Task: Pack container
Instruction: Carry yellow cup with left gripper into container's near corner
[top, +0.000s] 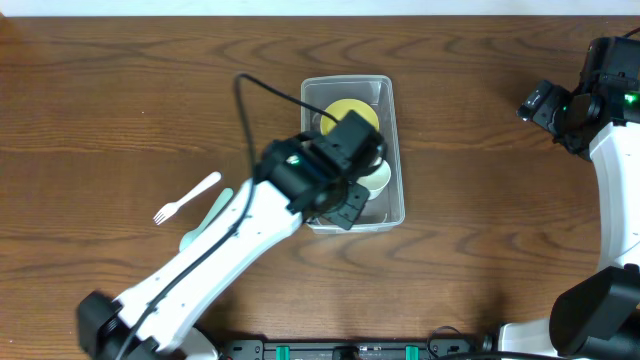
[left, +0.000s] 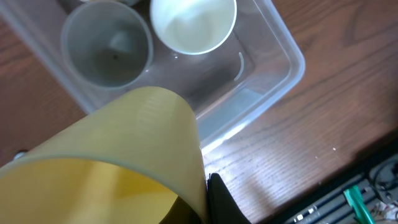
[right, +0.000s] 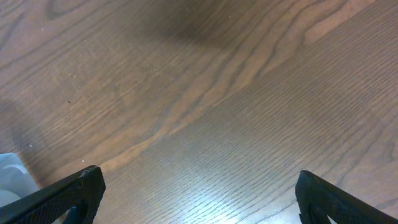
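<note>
- Yellow cup (left: 124, 155) fills the left wrist view, over the container (left: 283, 81).
- Left gripper (left: 210, 198) clamped on its rim.
- Grey cup (left: 107, 43) and white cup (left: 193, 22) inside the container.
- White fork (top: 186, 198) and teal spoon (top: 205, 220) lie left of the container.
- Right gripper (right: 199, 199): jaws apart, well right of the container.

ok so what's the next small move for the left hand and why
Probably ease the yellow cup straight down onto the bare floor of the container, then open. The left hand is shut on the yellow cup over the container, a grey cup and a white cup fill one end, and the right hand sits open, off to the side.
</note>
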